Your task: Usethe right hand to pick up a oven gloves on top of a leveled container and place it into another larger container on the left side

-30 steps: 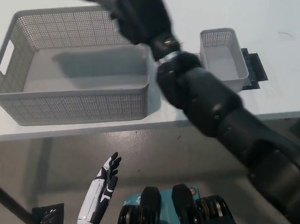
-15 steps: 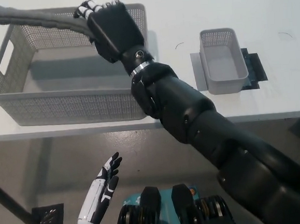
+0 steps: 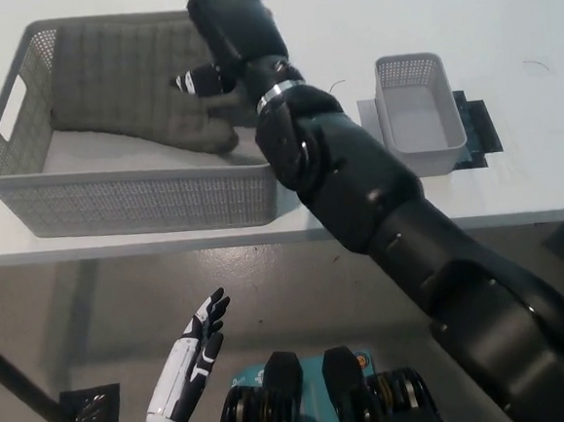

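The oven glove (image 3: 126,91) lies inside the large basket (image 3: 144,197), spread over its floor and leaning up against its far wall, with the cuff end toward the basket's left side. The right hand (image 3: 227,34) hangs over the basket's right end, above the finger end of the glove; its fingers (image 3: 194,81) look spread and loose, not clenched on the fabric, though I cannot tell whether they touch it. The large basket stands on the white surface (image 3: 344,11). The small basket (image 3: 419,112) sits well to the right of the large basket, on the same surface. The left hand (image 3: 197,350) rests below the large basket, off the surface edge, with its fingers apart and grasping nothing.
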Robot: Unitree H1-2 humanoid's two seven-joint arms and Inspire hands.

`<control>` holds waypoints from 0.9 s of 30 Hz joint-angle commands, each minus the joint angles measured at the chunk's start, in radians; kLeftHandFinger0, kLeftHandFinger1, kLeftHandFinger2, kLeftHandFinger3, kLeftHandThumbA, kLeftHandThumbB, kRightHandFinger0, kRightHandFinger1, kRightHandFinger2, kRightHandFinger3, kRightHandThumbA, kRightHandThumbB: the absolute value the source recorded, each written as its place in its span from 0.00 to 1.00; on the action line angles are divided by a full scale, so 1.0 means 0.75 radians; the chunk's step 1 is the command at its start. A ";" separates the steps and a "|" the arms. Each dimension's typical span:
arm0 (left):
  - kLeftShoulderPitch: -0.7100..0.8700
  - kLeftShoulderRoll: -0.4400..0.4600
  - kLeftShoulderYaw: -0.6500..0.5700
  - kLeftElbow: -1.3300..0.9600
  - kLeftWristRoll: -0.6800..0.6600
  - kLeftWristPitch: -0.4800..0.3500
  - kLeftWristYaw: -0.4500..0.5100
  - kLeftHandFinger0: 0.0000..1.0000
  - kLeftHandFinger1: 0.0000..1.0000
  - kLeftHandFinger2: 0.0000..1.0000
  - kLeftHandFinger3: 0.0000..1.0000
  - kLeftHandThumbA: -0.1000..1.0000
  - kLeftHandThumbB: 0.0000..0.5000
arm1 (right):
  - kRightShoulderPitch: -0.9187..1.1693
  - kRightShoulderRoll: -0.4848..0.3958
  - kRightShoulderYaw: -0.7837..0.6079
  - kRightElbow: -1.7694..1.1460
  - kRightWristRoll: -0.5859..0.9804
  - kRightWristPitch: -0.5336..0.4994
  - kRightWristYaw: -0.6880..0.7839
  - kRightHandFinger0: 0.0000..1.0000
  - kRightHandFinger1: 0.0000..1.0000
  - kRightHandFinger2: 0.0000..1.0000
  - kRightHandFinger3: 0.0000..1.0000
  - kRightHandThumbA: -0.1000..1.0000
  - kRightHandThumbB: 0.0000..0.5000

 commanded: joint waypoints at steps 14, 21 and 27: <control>-0.004 0.021 -0.010 -0.034 0.017 -0.019 -0.008 1.00 1.00 1.00 1.00 1.00 0.38 | -0.073 -0.408 -0.650 -1.601 1.106 0.246 0.371 1.00 1.00 1.00 1.00 1.00 0.77; -0.032 0.017 -0.005 -0.008 0.035 -0.024 0.012 1.00 1.00 1.00 1.00 1.00 0.39 | 0.187 -0.620 -0.726 -1.846 1.153 0.236 0.391 1.00 1.00 1.00 1.00 1.00 0.58; -0.034 0.001 -0.009 0.011 0.019 -0.029 0.009 1.00 1.00 1.00 1.00 1.00 0.37 | 0.633 -0.761 -0.788 -2.107 1.185 0.205 0.375 1.00 1.00 1.00 1.00 1.00 0.63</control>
